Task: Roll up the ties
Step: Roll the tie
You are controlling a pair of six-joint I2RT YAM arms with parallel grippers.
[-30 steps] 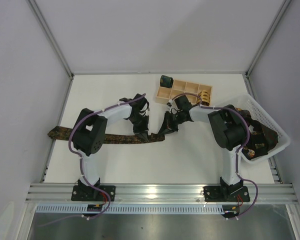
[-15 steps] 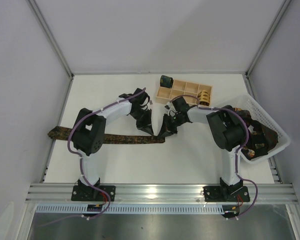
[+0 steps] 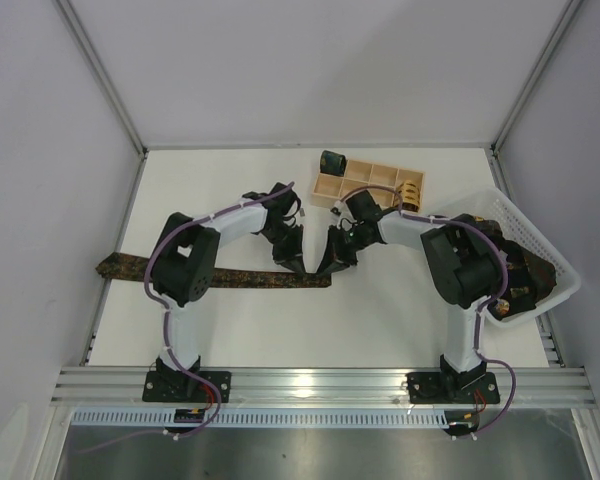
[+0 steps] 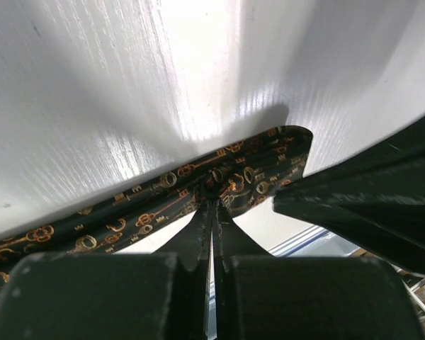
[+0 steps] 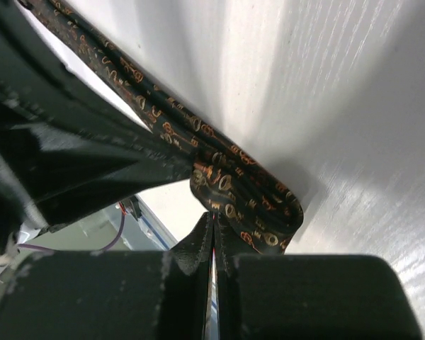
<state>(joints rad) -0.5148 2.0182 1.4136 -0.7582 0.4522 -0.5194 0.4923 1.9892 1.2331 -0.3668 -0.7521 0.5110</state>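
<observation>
The only print to read is the tie's repeat of small gold-orange keys on dark cloth.

Both arms reach out over the surface and bend inward. Their wrists tip down, so the left tool and right tool slant toward each other, tips near together.

The left tool is closed, its fingertips pressed onto the middle of the tie's width just short of its end. Whether cloth is caught between them cannot be told. The right tool is closed on the tie's end, which is folded back on itself and lifted slightly there.

From under the two tools the tie lies flat. Its long axis runs away past the left tool toward the left arm's outer side, almost parallel to the near edge.

Beyond the tools stands a wooden tray with a tan-gold coil inside and a dark green coil at its far corner. Outward of the right tool, a white basket holds more ties.
</observation>
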